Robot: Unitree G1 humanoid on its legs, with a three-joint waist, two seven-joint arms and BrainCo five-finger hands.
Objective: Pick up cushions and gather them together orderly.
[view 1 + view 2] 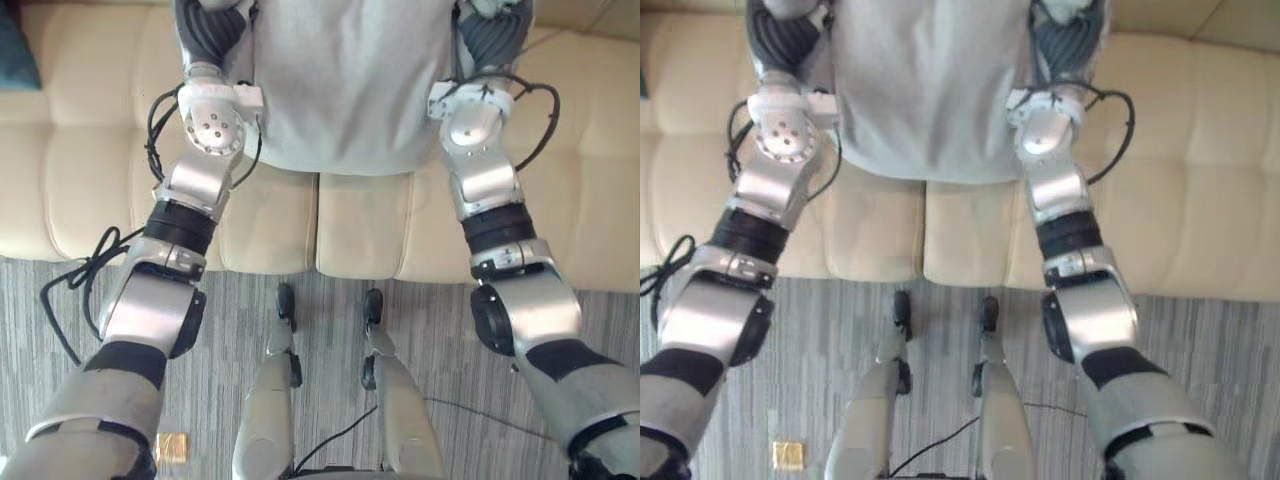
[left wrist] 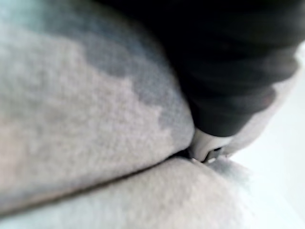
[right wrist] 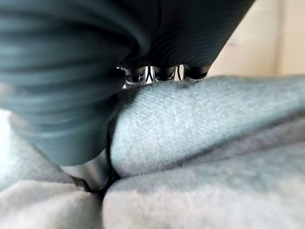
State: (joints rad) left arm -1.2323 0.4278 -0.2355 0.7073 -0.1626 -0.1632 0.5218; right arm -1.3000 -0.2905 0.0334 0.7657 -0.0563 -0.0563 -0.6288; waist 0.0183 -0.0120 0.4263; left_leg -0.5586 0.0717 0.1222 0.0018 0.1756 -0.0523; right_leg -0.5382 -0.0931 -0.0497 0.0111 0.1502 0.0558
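A light grey cushion (image 1: pixel 345 90) hangs in front of me above the cream sofa (image 1: pixel 80 170), held up between my two hands. My left hand (image 1: pixel 212 30) is against its left edge, and its dark cover (image 2: pixel 228 71) presses into a fold of the grey cloth (image 2: pixel 71 119). My right hand (image 1: pixel 490 30) is at the cushion's right edge. In the right wrist view its fingers (image 3: pixel 164 73) curl over a bulge of the cushion (image 3: pixel 190 129) and the thumb (image 3: pixel 93 171) presses into a fold at its left side.
A dark teal cushion (image 1: pixel 15 50) lies on the sofa at the far left. A grey striped carpet (image 1: pixel 600 320) runs along the sofa's front edge. A small yellow thing (image 1: pixel 172 447) lies on the carpet near my left arm.
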